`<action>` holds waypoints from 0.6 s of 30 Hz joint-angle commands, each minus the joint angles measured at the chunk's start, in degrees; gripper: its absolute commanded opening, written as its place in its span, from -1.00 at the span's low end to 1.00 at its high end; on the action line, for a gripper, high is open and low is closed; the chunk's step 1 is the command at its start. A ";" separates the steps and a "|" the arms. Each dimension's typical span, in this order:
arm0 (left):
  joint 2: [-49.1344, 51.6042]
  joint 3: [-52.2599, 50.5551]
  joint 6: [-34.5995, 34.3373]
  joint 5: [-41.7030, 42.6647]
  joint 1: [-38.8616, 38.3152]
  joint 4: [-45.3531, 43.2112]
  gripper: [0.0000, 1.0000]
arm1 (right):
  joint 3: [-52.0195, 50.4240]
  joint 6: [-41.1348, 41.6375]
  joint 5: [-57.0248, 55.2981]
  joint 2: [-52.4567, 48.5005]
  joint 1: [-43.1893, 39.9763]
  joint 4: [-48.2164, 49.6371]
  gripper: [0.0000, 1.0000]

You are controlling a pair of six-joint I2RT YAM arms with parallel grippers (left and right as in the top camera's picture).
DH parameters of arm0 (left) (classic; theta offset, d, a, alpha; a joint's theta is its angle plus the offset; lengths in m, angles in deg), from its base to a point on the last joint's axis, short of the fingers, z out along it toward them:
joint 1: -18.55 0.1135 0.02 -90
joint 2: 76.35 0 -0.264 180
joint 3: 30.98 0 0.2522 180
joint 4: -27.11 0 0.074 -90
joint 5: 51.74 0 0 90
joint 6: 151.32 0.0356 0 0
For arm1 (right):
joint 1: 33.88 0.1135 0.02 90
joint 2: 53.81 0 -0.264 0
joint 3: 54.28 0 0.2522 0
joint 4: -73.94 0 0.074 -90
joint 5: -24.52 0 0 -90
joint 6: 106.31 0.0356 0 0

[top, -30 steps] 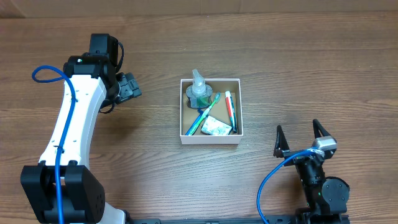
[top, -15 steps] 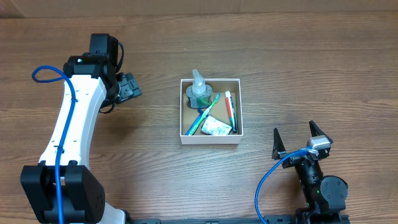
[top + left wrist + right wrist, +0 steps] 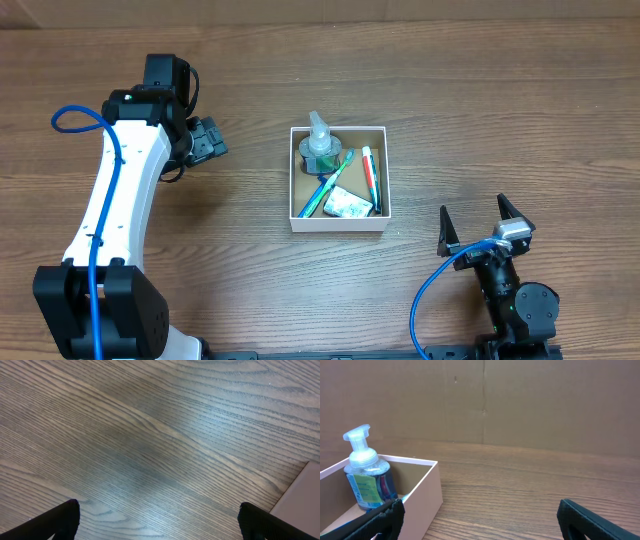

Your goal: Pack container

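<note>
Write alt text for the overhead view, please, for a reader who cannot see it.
A white box at the table's centre holds a pump bottle, toothbrushes, a tube and a packet. The left arm stands to its left and the right arm, jaws open, below right, both clear of it.

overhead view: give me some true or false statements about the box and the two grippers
1. The pump bottle stands in a corner of the container. True.
2. The right gripper is shut on a toothbrush. False: it is open and empty, and it is apart from the container.
3. The toothbrush lies on the table outside the container. False: it lies inside the container, slanted beside the bottle.
4. The left gripper is open, with only bare wood between its fingers. True.
</note>
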 commanded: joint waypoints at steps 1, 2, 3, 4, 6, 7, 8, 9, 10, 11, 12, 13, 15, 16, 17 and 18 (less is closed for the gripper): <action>-2.32 1.18 0.07 -0.52 0.11 -0.04 1.00 | -0.61 -0.24 0.57 0.61 -0.44 0.24 1.00; -3.02 1.18 0.07 -0.52 -0.04 -0.02 1.00 | -0.61 -0.24 0.55 0.61 -0.44 0.24 1.00; -4.24 1.18 0.07 -0.52 -0.11 -0.04 1.00 | -0.61 -0.24 0.55 0.61 -0.44 0.24 1.00; -5.55 1.18 0.07 -0.52 -0.11 -0.04 1.00 | -0.61 -0.22 0.55 0.61 -0.44 0.24 1.00; -9.01 1.18 0.07 -0.55 -0.11 -0.04 1.00 | -0.61 -0.24 0.57 0.61 -0.44 0.24 1.00; -11.47 1.18 0.07 -0.55 -0.11 -0.04 1.00 | -0.61 -0.24 0.55 0.61 -0.44 0.24 1.00; -13.62 1.18 0.07 -0.55 -0.11 -0.02 1.00 | -0.61 -0.24 0.57 0.61 -0.44 0.22 1.00; -15.93 1.18 0.07 -0.55 -0.11 -0.04 1.00 | -0.61 -0.24 0.55 0.61 -0.44 0.24 1.00; -18.47 1.18 0.07 -0.55 -0.09 -0.02 1.00 | -0.61 -0.24 0.57 0.61 -0.44 0.22 1.00; -21.14 1.18 0.07 -0.55 -0.09 -0.04 1.00 | -0.61 -0.22 0.55 0.61 -0.44 0.24 1.00; -23.91 1.18 0.07 -0.52 -0.09 -0.02 1.00 | -0.61 -0.24 0.55 0.61 -0.44 0.22 1.00; -27.28 1.18 0.07 -0.55 -0.09 -0.02 1.00 | -0.61 -0.24 0.57 0.61 -0.44 0.22 1.00; -32.28 1.18 0.07 -0.55 -0.09 -0.02 1.00 | -0.61 -0.24 0.57 0.61 -0.44 0.22 1.00; -35.45 1.18 0.07 -0.55 -0.09 -0.02 1.00 | -0.61 -0.24 0.57 0.61 -0.44 0.22 1.00; -38.56 1.18 0.07 -0.55 -0.09 -0.02 1.00 | -0.61 -0.22 0.57 0.61 -0.44 0.22 1.00; -41.13 1.18 0.07 -0.52 -0.09 -0.02 1.00 | -0.61 -0.24 0.57 0.61 -0.44 0.22 1.00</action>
